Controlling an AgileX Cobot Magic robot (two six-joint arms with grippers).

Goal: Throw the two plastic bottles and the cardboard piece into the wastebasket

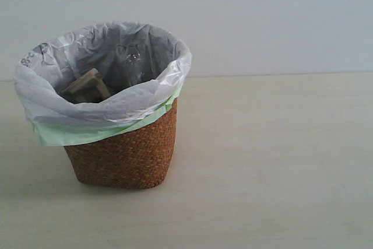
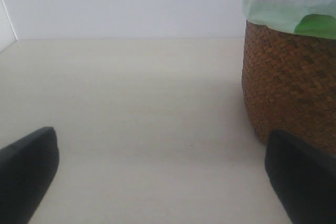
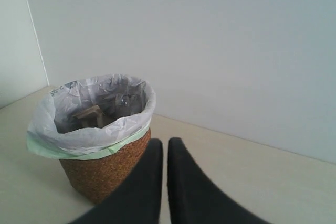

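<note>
Wicker wastebasket (image 1: 125,155) holds cardboard piece (image 1: 87,86) (bottle (image 1: 135,62) beside)

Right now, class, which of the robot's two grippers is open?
The left gripper, its fingers spread wide apart beside the wastebasket. The right gripper has its fingers almost touching, with nothing between them.

cardboard piece (image 1: 87,84) left of bottle (image 1: 133,61) — inside wastebasket (image 1: 125,155)

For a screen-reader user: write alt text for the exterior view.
A brown woven wastebasket, lined with a white bag over a green bag, stands on a pale table, left of centre. Inside show a cardboard piece and a clear plastic bottle. No arm is in view.
</note>
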